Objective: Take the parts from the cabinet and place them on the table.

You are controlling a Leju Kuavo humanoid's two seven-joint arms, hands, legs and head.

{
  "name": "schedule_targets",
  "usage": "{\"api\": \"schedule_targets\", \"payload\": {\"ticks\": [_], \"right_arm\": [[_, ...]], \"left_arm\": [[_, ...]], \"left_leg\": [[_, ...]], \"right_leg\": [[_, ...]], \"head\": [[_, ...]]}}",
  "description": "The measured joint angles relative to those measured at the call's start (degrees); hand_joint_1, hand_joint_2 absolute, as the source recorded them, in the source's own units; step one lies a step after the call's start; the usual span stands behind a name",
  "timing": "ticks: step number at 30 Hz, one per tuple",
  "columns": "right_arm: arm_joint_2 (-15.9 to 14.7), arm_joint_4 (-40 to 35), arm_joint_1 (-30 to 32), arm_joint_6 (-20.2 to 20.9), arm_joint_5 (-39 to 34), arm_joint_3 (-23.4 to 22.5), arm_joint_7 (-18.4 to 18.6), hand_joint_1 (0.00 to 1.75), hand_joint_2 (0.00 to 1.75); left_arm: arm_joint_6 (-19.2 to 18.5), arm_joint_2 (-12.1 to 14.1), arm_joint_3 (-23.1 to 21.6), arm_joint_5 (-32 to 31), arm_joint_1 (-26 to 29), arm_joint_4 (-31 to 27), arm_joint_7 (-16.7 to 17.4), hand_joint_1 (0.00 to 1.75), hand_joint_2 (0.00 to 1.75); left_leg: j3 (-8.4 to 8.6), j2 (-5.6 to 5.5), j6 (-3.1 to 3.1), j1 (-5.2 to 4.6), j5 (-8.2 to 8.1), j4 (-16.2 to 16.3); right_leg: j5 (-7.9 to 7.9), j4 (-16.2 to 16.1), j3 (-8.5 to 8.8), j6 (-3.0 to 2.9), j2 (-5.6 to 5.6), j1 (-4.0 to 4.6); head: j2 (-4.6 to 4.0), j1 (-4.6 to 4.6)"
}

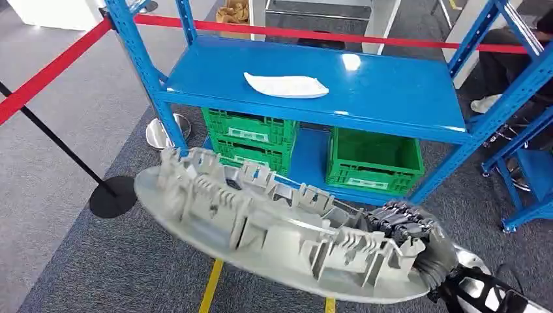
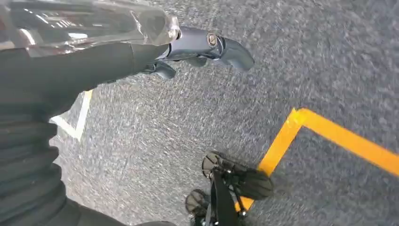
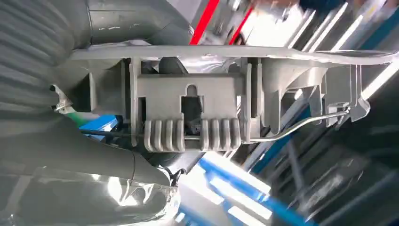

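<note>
1. While the right hand [image 1: 404, 225] grips one end of the long grey part [image 1: 261, 222], the head view shows the rest of it reaching out sideways from the hand, ribbed side up, in the air in front of the blue cabinet [image 1: 306, 85]. A second white part [image 1: 285, 85] lies on the top shelf, well beyond the hand. Green crates [image 1: 375, 160] sit on the lower shelf.
2. Left wrist view: the left hand [image 2: 188, 52] hangs over grey carpet [image 2: 155, 117] with yellow tape [image 2: 329, 136]. Its fingers look loosely curled and hold nothing visible; how far apart they are I cannot tell.
3. Right wrist view: the thumb [image 3: 117, 23] and palm clamp the part's clip section [image 3: 193, 113].
4. Judgement: carry step. With the grip far off-centre, keep the wrist level, turn slowly, and keep the free end from swinging into the cabinet posts.
</note>
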Motion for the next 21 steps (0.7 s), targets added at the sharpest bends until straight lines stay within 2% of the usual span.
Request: {"api": "schedule_targets", "payload": {"ticks": [1, 3, 4, 5, 6, 7, 8, 9, 10, 12, 13, 14, 15, 16, 17, 18, 19, 20, 21], "right_arm": [[0.00, 0.02, -0.77, -0.02, -0.05, 0.81, 0.00, 1.75, 1.75], [0.09, 0.33, -2.57, -0.04, -0.26, 2.34, 0.00, 1.75, 1.75], [0.11, 0.55, -3.35, 0.00, -0.55, 2.87, 0.00, 1.75, 1.75], [0.11, 0.74, -3.96, 0.13, -0.79, 3.35, 0.00, 1.75, 1.75], [0.13, 0.90, -4.63, 0.22, -0.99, 3.68, 0.00, 1.75, 1.75], [0.15, 1.03, -5.32, 0.26, -1.05, 3.90, 0.00, 1.75, 1.75], [0.15, 1.09, -6.01, 0.28, -1.09, 4.16, 0.00, 1.75, 1.75], [0.15, 1.14, -6.49, 0.37, -1.14, 4.36, 0.00, 1.75, 1.75], [0.18, 1.16, -6.55, 0.55, -1.23, 4.49, 0.00, 1.75, 1.75], [0.18, 1.16, -6.52, 0.90, -1.36, 4.75, -0.02, 1.75, 1.75], [0.18, 1.16, -6.62, 0.92, -1.14, 4.97, -0.02, 1.75, 1.75], [0.18, 1.16, -6.70, 1.02, -1.07, 5.14, -0.02, 1.75, 1.75], [0.22, 1.16, -6.84, 1.44, -1.12, 5.30, 0.04, 1.75, 1.75], [0.37, 1.16, -6.98, 1.84, -1.23, 5.49, 0.02, 1.75, 1.75], [0.39, 1.16, -7.10, 2.25, -1.38, 5.73, 0.00, 1.75, 1.75], [0.44, 1.16, -7.29, 2.54, -1.42, 5.89, 0.00, 1.75, 1.75], [0.57, 1.18, -7.29, 2.80, -1.36, 6.15, 0.00, 1.75, 1.75], [0.68, 1.20, -7.29, 2.86, -1.36, 6.32, 0.00, 1.75, 1.75], [0.74, 1.22, -7.35, 2.86, -1.36, 6.43, 0.00, 1.75, 1.75]], "left_arm": [[0.28, 0.07, 0.13, 0.37, -0.08, 0.00, 0.35, 0.00, 1.75], [0.77, 0.07, 0.35, 0.83, -0.07, 0.00, 1.05, 0.00, 1.75], [0.79, 0.07, 0.53, 0.94, -0.04, 0.00, 1.25, 0.00, 1.75], [0.83, 0.07, 0.57, 0.94, -0.02, 0.00, 1.40, 0.00, 1.75], [0.85, 0.07, 0.57, 0.77, -0.03, 0.00, 1.51, 0.00, 1.75], [0.85, 0.07, 0.57, 0.51, -0.03, 0.00, 1.58, 0.00, 1.75], [0.77, 0.07, 0.57, 0.42, -0.03, 0.00, 1.64, 0.00, 1.75], [0.66, 0.07, 0.55, 0.31, -0.07, 0.00, 1.71, 0.00, 1.75], [0.59, 0.11, 0.55, 0.09, -0.28, 0.00, 1.71, 0.00, 1.75], [0.44, 0.09, 0.55, -0.08, -0.19, 0.02, 1.77, 0.00, 1.75], [0.44, 0.02, 0.55, -0.13, -0.08, 0.02, 1.80, 0.00, 1.75], [0.44, 0.18, 0.55, -0.15, 0.01, 0.02, 1.84, 0.00, 1.75], [0.46, -0.15, 0.55, -0.13, 0.14, 0.13, 1.88, 0.00, 1.75], [0.46, -0.15, 0.55, -0.04, 0.00, 0.13, 1.91, 0.00, 1.75], [0.44, -0.19, 0.57, 0.04, -0.19, 0.13, 1.91, 0.00, 1.75], [0.44, -0.44, 0.57, 0.09, -0.25, 0.13, 1.91, 0.00, 1.75], [0.24, -0.72, 0.55, 0.11, -0.24, 0.15, 1.91, 0.00, 1.75], [0.24, -0.92, 0.57, 0.11, -0.16, 0.15, 1.91, 0.00, 1.75], [0.24, -0.96, 0.57, 0.11, -0.08, 0.15, 1.95, 0.00, 1.75]], "left_leg": [[-0.25, -0.48, 0.26, 0.00, 0.17, 0.01], [-0.76, -1.74, 0.60, -0.20, 0.53, 0.08], [-0.94, -2.53, 0.60, -0.28, 0.72, 0.14], [-1.02, -3.32, 0.52, -0.29, 0.85, 0.22], [-1.07, -4.17, 0.42, -0.28, 0.96, 0.38], [-1.11, -4.99, 0.31, -0.27, 1.02, 0.64], [-1.28, -5.67, 0.20, -0.24, 1.00, 1.01], [-1.68, -6.33, -0.06, -0.16, 1.08, 1.32], [-2.34, -7.15, -0.54, -0.46, 1.14, 1.91], [-3.05, -8.40, -1.53, 0.06, 1.82, 1.66], [-3.34, -9.19, -1.96, 0.15, 2.09, 1.65], [-3.65, -8.99, -2.02, 0.33, 1.83, 2.06], [-4.48, -5.62, -2.37, -0.18, 0.49, 3.48], [-6.12, -3.11, -2.75, -0.14, -1.80, 6.97], [-8.43, -1.90, -3.07, 0.11, -4.23, 11.93], [-10.80, -1.51, -3.32, 0.29, -6.33, 17.16], [-12.41, -1.48, -3.58, 0.55, -7.41, 20.84], [-12.50, -1.43, -3.75, 0.82, -7.03, 21.32], [-11.04, -1.25, -3.88, 1.04, -5.55, 18.97]], "right_leg": [[-2.30, 4.43, -1.96, 0.07, 1.37, -0.02], [-6.23, 14.64, -6.70, 0.22, 2.21, 0.00], [-6.29, 16.95, -7.76, 0.17, 2.27, 0.00], [-5.09, 15.78, -7.18, -0.02, 2.29, 0.00], [-2.75, 11.90, -5.14, -0.24, 2.43, -0.02], [-0.12, 6.62, -2.46, -0.45, 2.84, -0.06], [2.13, 1.42, 0.15, -0.65, 4.53, -0.14], [1.61, -1.17, 1.40, -0.83, 7.57, -0.43], [1.72, -2.01, 1.11, -0.46, 7.90, -0.52], [1.91, -1.56, 0.85, -0.77, 6.70, 0.00], [2.14, -1.63, 1.12, -1.11, 6.05, 0.00], [2.52, -1.92, 1.04, -1.56, 4.98, -0.68], [2.64, -1.92, 0.98, -1.82, 4.37, -0.54], [2.73, -1.92, 0.81, -1.98, 3.63, -0.52], [2.81, -1.91, 0.61, -2.11, 2.70, -0.50], [2.86, -1.90, 0.41, -2.14, 1.82, -0.51], [2.89, -1.89, 0.29, -2.09, 0.88, -0.55], [2.89, -1.89, 0.27, -2.07, 0.02, -0.61], [2.88, -1.89, 0.31, -2.02, -0.78, -0.66]], "head": [[0.00, 0.13], [0.00, 0.13], [0.00, 0.11], [0.00, 0.11], [0.00, 0.15], [0.00, 0.15], [0.00, 0.18], [0.00, 0.13], [0.00, 0.04], [0.00, 0.02], [0.00, 0.07], [0.00, 0.13], [0.00, -0.19], [0.00, -0.68], [0.00, -0.72], [0.00, -0.72], [0.00, -0.92], [0.00, -0.87], [0.00, -0.90]]}}
